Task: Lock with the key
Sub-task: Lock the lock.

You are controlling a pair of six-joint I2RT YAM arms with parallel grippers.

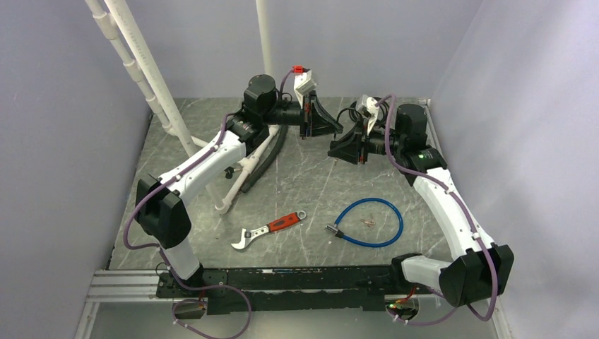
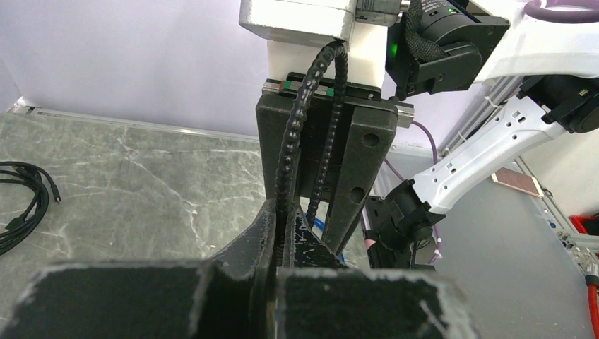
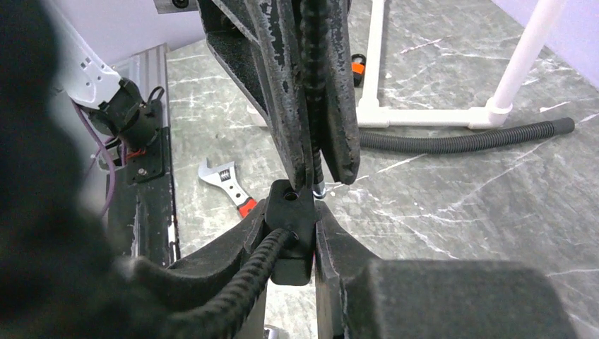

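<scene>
1. While both arms are raised over the far middle of the grey marble-patterned table [image 1: 297,191], the lock is held in the air between them and does not lie on the table.
2. The right gripper [image 3: 291,224] is clamped on the black block-shaped lock body [image 3: 282,205], one finger on each side, and the hole of the body is turned upward.
3. The left gripper [image 3: 318,169] comes from the side with its jaws pressed together on the black ribbed cable [image 3: 313,78], close to the end that carries a small shiny metal tip [image 3: 319,188].
4. This tip is beside the body, a little off its hole. It is not yet inside.
5. In my judgement, the joining of cable end and body is the step in hand and is not finished. After it, the key must be put in and turned.
6. No key shows in the lock. A small reddish thing [image 1: 367,222] lies inside a loop of blue coated cable [image 1: 374,200] on the right half of the table. It may be the key, but it is too small to tell.
7. A red-handled metal adjustable wrench [image 1: 268,227] lies toward the near edge, apart from both grippers.
</scene>
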